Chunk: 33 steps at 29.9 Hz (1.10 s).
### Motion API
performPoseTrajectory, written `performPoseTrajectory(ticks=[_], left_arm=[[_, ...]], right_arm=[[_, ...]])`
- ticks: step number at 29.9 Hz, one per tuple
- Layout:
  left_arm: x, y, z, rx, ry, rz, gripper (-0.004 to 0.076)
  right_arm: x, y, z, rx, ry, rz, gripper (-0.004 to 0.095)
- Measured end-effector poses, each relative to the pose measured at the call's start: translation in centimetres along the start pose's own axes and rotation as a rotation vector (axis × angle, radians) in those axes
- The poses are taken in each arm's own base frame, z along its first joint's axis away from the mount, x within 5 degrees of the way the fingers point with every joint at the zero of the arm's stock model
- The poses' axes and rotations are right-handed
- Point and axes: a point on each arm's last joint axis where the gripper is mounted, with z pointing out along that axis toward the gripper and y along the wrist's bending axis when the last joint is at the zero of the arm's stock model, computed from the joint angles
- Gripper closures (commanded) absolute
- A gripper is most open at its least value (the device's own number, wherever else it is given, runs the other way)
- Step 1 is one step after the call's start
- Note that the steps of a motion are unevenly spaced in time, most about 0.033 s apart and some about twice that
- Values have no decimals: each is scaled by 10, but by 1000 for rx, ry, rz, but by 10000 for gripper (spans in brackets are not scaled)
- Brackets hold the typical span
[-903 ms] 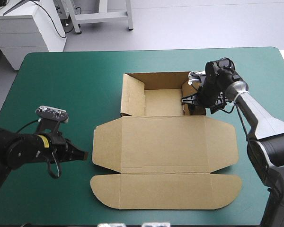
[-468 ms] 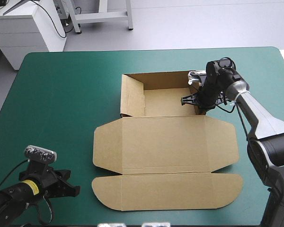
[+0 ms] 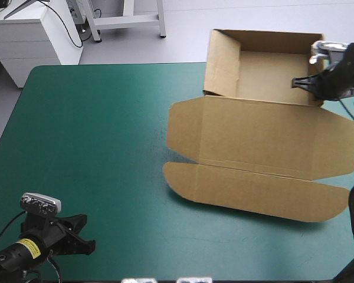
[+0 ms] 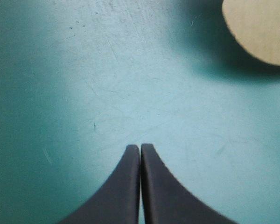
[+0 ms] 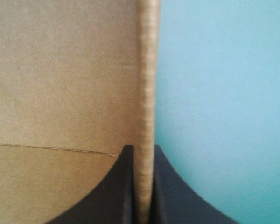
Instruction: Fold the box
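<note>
Brown box, tray walls up, lid flat: lifted and shifted toward far right edge of teal-green surface since just before. Right tool pinched on tray's right wall. Left tool closed, empty, near-left corner. Probably repositioning only.

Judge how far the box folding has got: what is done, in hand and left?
Done: the box has its tray walls raised. In hand: the right gripper is shut on the tray's right wall, and the box seems lifted, with a shadow under its lid. To do: the lid lies open and unfolded. The left gripper, shut and empty, hovers over bare cover.
</note>
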Motion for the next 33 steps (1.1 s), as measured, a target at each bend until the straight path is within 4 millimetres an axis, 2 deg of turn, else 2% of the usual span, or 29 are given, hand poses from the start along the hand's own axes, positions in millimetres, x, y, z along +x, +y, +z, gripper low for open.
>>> performPoseTrajectory(ticks=[2, 6, 10, 15, 18, 21, 24, 26, 30, 33], left_arm=[[0, -2, 0, 23, -1, -18, 732], [0, -4, 0, 45, 1, -37, 732], [0, -4, 0, 47, 1, -38, 732], [0, -4, 0, 45, 0, -37, 732], [0, -4, 0, 44, 0, -35, 732], [0, -3, 0, 35, -1, -29, 732], [0, -3, 0, 29, -2, -23, 732], [0, -3, 0, 28, -1, -23, 732], [0, -2, 0, 27, -1, -22, 732], [0, -2, 0, 27, -1, -22, 732]], right_arm=[[0, -32, -16, 52, -35, 66, 928], [3, -72, -22, 111, -43, 153, 928], [6, -102, -11, 150, -14, 212, 925], [6, -131, 19, 184, 17, 284, 901], [5, -138, 42, 198, 46, 297, 800], [6, -140, 60, 174, 75, 311, 620], [7, -141, 75, 156, 103, 323, 399], [8, -142, 81, 159, 110, 322, 308], [7, -144, 82, 169, 107, 319, 288], [-1, -143, 70, 166, 78, 318, 298]])
